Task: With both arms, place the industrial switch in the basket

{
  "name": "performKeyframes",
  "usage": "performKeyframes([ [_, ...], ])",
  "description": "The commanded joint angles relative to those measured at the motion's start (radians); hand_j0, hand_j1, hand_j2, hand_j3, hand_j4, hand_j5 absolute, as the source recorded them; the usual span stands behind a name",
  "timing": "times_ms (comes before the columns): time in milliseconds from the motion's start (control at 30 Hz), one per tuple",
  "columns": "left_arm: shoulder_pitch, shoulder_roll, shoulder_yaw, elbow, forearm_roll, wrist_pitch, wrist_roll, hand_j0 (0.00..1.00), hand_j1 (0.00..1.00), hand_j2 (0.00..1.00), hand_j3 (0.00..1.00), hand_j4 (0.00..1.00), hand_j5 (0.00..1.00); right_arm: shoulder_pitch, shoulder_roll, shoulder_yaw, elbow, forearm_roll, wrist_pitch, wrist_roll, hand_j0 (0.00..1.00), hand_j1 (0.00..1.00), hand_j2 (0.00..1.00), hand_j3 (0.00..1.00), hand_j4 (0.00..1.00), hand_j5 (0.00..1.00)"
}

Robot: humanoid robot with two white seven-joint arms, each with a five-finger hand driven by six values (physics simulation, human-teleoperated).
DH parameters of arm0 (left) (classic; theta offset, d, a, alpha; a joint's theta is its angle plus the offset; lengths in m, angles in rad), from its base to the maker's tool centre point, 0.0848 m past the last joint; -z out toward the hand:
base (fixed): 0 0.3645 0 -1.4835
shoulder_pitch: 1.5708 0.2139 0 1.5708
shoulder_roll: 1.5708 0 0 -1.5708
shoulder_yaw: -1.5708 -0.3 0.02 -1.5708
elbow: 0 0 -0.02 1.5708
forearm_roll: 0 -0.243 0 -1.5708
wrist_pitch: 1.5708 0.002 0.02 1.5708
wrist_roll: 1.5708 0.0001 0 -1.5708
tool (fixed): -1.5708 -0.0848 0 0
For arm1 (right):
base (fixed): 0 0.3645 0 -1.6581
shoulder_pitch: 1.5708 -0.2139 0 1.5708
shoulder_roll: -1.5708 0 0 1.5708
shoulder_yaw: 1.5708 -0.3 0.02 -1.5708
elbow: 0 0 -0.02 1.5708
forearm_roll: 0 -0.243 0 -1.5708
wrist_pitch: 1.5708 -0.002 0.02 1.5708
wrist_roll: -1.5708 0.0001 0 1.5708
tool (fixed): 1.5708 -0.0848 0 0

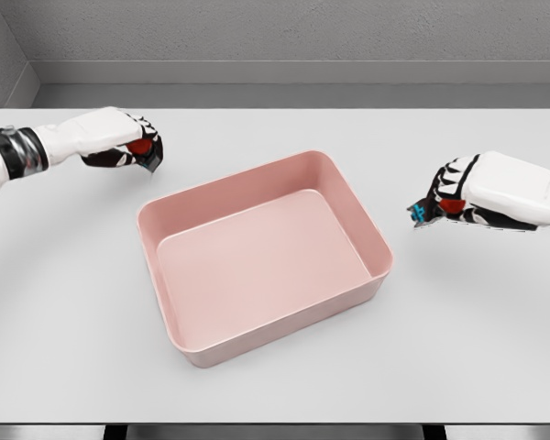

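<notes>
Pink basket (202, 353) sits mid-table, turned at an angle, nothing inside it. Left hand (126, 142) hovers off the basket's far-left corner, fingers curled w/ something red tucked under the palm; can't tell what it is. Right hand (458, 197) sits to the right of the basket, apart from its rim, fingers curled around a small blue/teal piece (prob. the industrial switch (420, 214), mostly hidden by the fingers) w/ a red bit showing too. White table (275, 385) under all of it.
</notes>
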Motion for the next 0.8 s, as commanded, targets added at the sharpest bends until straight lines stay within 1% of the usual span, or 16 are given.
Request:
performKeyframes([
  [0, 0.000, 0.001, 0.003, -0.003, 0.025, 0.001, -0.003, 0.49, 0.49, 0.49, 0.49, 0.49, 0.49, 0.000, 0.005, -0.002, -0.009, -0.007, 0.001, -0.001, 0.43, 0.43, 0.43, 0.43, 0.43, 0.43],
  [67, -0.008, -0.001, 0.005, -0.003, 0.035, 0.001, -0.004, 0.49, 0.49, 0.49, 0.49, 0.49, 0.49, -0.006, 0.007, 0.000, -0.009, -0.008, 0.001, -0.001, 0.43, 0.43, 0.43, 0.43, 0.43, 0.43],
  [133, -0.009, -0.001, 0.011, -0.024, 0.046, 0.001, -0.004, 0.49, 0.49, 0.49, 0.49, 0.49, 0.49, -0.009, 0.007, -0.002, -0.015, -0.008, 0.001, -0.002, 0.43, 0.43, 0.43, 0.43, 0.43, 0.43],
  [200, -0.014, -0.001, 0.014, -0.038, 0.058, 0.001, -0.004, 0.49, 0.49, 0.49, 0.49, 0.49, 0.49, -0.017, 0.031, 0.002, -0.015, -0.008, 0.001, -0.001, 0.43, 0.43, 0.43, 0.43, 0.43, 0.43],
  [267, -0.015, -0.002, 0.015, -0.061, 0.066, 0.001, -0.004, 0.49, 0.49, 0.49, 0.49, 0.49, 0.49, -0.018, 0.041, 0.003, -0.015, -0.007, 0.001, -0.001, 0.43, 0.43, 0.43, 0.43, 0.43, 0.43],
  [300, -0.015, -0.002, 0.015, -0.067, 0.068, 0.001, -0.004, 0.49, 0.49, 0.49, 0.49, 0.49, 0.49, -0.021, 0.068, 0.008, -0.015, -0.007, 0.001, 0.001, 0.43, 0.43, 0.43, 0.43, 0.43, 0.43],
  [467, -0.028, -0.018, 0.017, -0.117, 0.081, 0.001, -0.006, 0.49, 0.49, 0.49, 0.49, 0.49, 0.49, -0.037, 0.080, 0.008, -0.016, -0.007, 0.001, 0.001, 0.43, 0.43, 0.43, 0.43, 0.43, 0.43],
  [500, -0.029, -0.018, 0.017, -0.134, 0.085, 0.001, -0.006, 0.49, 0.49, 0.49, 0.49, 0.49, 0.49, -0.038, 0.103, 0.009, -0.016, -0.005, 0.001, 0.001, 0.43, 0.43, 0.43, 0.43, 0.43, 0.43],
  [667, -0.031, -0.019, 0.018, -0.179, 0.109, 0.001, -0.017, 0.49, 0.49, 0.49, 0.49, 0.49, 0.49, -0.040, 0.148, 0.011, -0.016, 0.005, 0.001, 0.006, 0.43, 0.43, 0.43, 0.43, 0.43, 0.43],
  [700, -0.029, -0.038, 0.025, -0.179, 0.109, 0.001, -0.017, 0.49, 0.49, 0.49, 0.49, 0.49, 0.49, -0.040, 0.168, 0.012, -0.015, 0.005, 0.001, 0.035, 0.43, 0.43, 0.43, 0.43, 0.43, 0.43],
  [767, -0.028, -0.053, 0.032, -0.180, 0.109, 0.001, -0.017, 0.49, 0.49, 0.49, 0.49, 0.49, 0.49, -0.040, 0.188, 0.014, -0.015, 0.007, 0.001, 0.044, 0.43, 0.43, 0.43, 0.43, 0.43, 0.43],
])
